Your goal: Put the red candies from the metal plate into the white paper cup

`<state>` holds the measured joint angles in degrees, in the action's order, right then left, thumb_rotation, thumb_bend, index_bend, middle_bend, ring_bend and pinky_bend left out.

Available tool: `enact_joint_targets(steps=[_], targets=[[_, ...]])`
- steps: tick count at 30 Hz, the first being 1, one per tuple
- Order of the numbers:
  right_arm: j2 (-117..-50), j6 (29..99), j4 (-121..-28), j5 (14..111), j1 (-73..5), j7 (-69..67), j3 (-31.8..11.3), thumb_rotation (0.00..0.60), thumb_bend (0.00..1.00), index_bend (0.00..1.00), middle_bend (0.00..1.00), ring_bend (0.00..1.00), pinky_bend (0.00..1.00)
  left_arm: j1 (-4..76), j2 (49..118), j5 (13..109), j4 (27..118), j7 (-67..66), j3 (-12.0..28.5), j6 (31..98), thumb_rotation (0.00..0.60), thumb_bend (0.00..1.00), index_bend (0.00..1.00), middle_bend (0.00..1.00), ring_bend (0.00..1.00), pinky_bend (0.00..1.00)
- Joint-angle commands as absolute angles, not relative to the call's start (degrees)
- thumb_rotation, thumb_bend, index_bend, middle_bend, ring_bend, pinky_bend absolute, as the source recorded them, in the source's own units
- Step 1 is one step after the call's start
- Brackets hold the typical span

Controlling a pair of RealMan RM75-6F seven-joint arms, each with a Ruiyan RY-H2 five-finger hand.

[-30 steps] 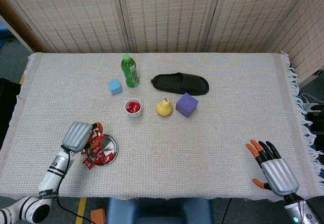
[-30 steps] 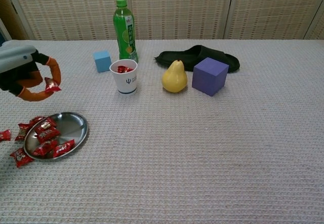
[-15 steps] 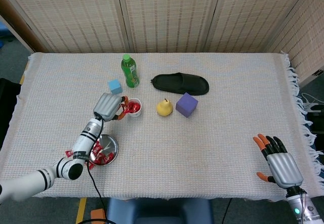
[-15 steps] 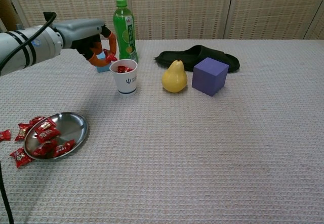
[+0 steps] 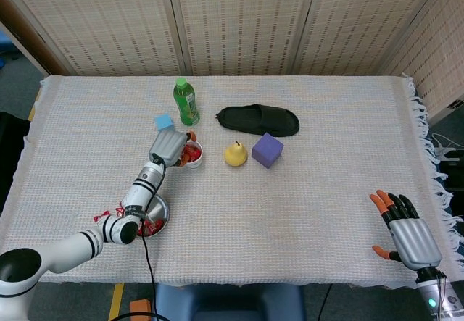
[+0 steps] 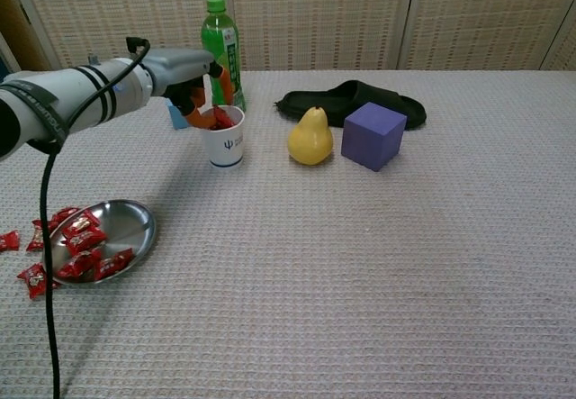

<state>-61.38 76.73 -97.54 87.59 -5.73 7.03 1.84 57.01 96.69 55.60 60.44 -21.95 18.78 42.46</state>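
Woven cloth covers the tabletop; from the head view, the left hand hovers over the white paper cup, while the right hand rests idle, fingers spread. From the chest view, that left hand pinches a red candy at the cup's mouth; releasing squarely above the rim should land it. More candies wait on the metal plate.

the head view looks down from high on the whole table. the chest view looks low and nearer, across it toward the screen. both share the middle.
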Motion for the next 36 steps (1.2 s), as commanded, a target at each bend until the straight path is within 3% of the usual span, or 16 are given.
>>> enact_joint_targets(steps=[1, 10, 14, 18, 25, 36], targets=[[-61.3, 77.1, -97.7, 88.3, -5.6, 7.1, 2.1, 0.600, 0.05, 0.00, 0.00, 0.00, 0.00, 56.5, 95.9, 55.2, 62.6, -22.8, 18.2, 44.1, 0.600, 0.38, 0.16, 0.94, 0.97, 1.00], [-61.0, 78.7, -98.0, 91.6, -5.0, 6.7, 3.4, 0.600, 0.05, 0.00, 0.00, 0.00, 0.00, 51.3, 88.6, 56.9, 78.3, -24.4, 15.8, 52.8, 0.600, 0.38, 0.08, 0.94, 0.97, 1.00], [-60.5, 80.3, -97.8, 93.8, -4.4, 5.4, 4.2, 0.600, 0.05, 0.00, 0.00, 0.00, 0.00, 43.7, 82.8, 61.3, 88.4, -23.7, 10.3, 60.9, 0.600, 0.38, 0.10, 0.94, 0.97, 1.00], [-60.0, 81.8, -97.5, 96.2, -3.9, 4.4, 5.1, 0.600, 0.05, 0.00, 0.00, 0.00, 0.00, 36.2, 78.9, 64.9, 92.8, -21.3, 4.1, 66.8, 0.600, 0.38, 0.14, 0.95, 0.97, 1.00], [-60.2, 82.2, -97.0, 99.6, -3.8, 4.6, 6.5, 0.600, 0.05, 0.00, 0.00, 0.00, 0.00, 26.8, 76.9, 69.4, 92.0, -19.7, -3.3, 74.0, 0.600, 0.38, 0.19, 0.95, 0.97, 1.00], [-60.5, 82.7, -96.7, 102.3, -3.6, 5.4, 7.6, 0.600, 0.05, 0.00, 0.00, 0.00, 0.00, 20.4, 80.7, 70.2, 83.7, -19.2, -5.5, 75.0, 0.600, 0.38, 0.23, 0.95, 0.97, 1.00]])
